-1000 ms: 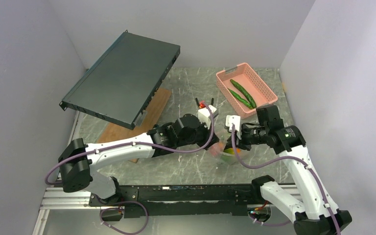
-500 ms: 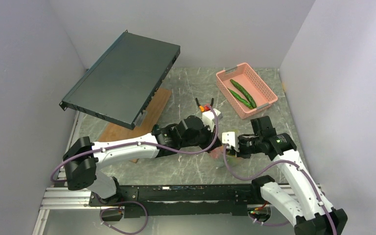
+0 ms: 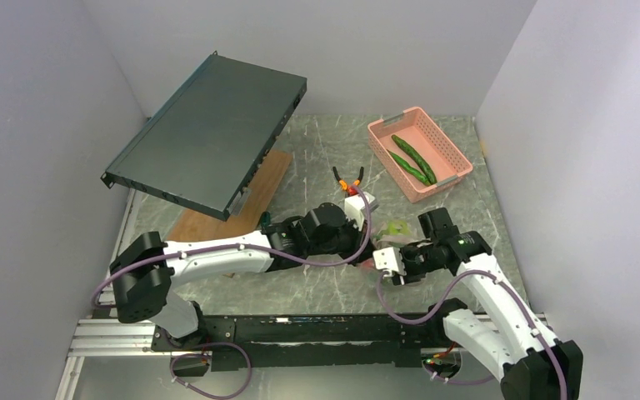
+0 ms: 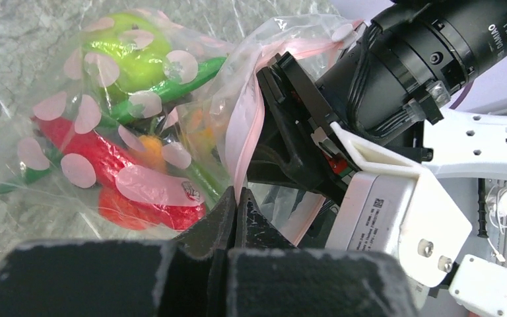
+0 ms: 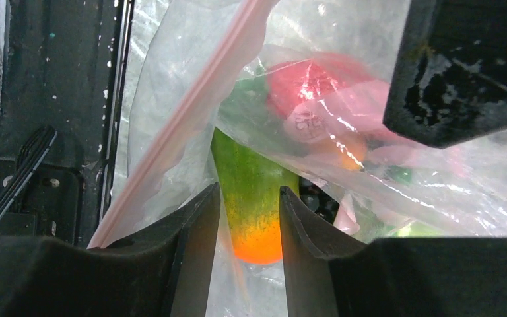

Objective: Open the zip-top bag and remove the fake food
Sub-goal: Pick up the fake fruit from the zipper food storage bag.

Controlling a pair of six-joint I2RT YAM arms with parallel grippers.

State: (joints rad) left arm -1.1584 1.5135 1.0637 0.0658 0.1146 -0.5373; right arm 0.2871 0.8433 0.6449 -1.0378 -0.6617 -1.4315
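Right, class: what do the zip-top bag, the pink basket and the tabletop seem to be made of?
Zip-top bag: thin clear plastic film, glossy; it crinkles and shows the contents. Pink basket: probably rigid moulded plastic, matte, with lattice walls. Tabletop: looks like veined grey marble, possibly only a printed laminate.

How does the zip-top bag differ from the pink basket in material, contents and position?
The zip-top bag is clear, crinkled film; the pink basket is rigid with perforated walls. The bag holds mixed red, green and orange fake food; the basket holds only long green cucumbers. The bag is pinched by the left gripper, jaws shut; the basket stands free at the far right. Both hold fake food.
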